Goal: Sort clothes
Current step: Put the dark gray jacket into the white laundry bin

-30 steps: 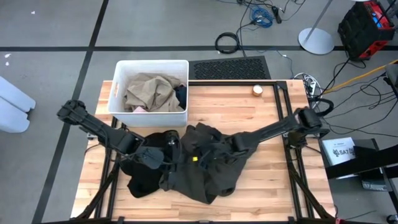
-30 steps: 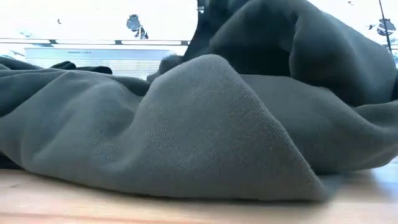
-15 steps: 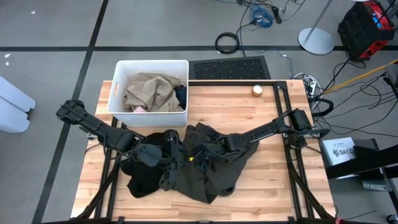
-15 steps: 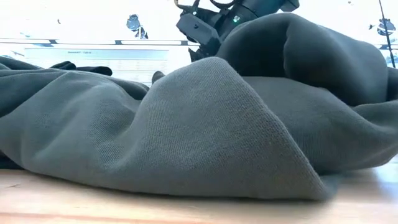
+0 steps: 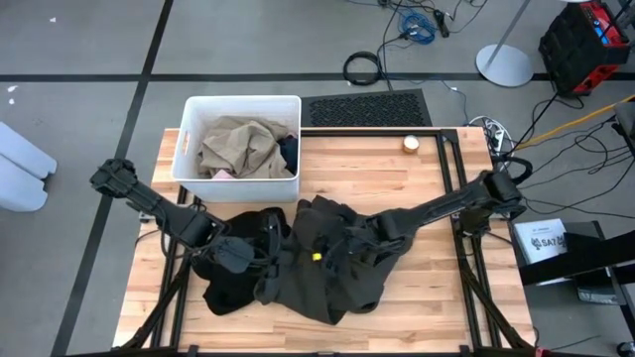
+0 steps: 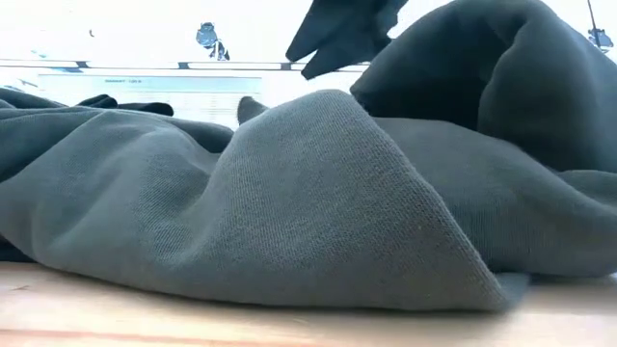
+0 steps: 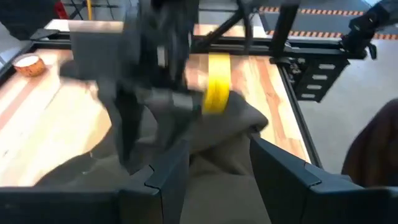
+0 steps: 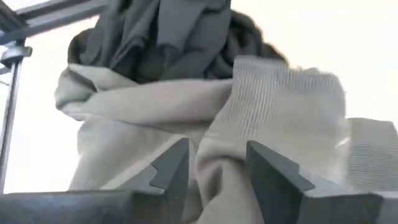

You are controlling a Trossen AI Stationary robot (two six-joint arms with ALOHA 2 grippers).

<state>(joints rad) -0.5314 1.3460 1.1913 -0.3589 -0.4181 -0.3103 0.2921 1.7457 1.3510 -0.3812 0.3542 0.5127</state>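
We judged both tools, right [image 5: 342, 243] part-open and left [image 5: 260, 250] open, each with olive-brown garment [image 5: 327, 283] below its fingers, should regrip at 6 o'clock on the bench [image 5: 417, 183]

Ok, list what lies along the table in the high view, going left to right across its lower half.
Left arm's end effector → black garment → olive-brown garment → right arm's end effector → bare wooden table.
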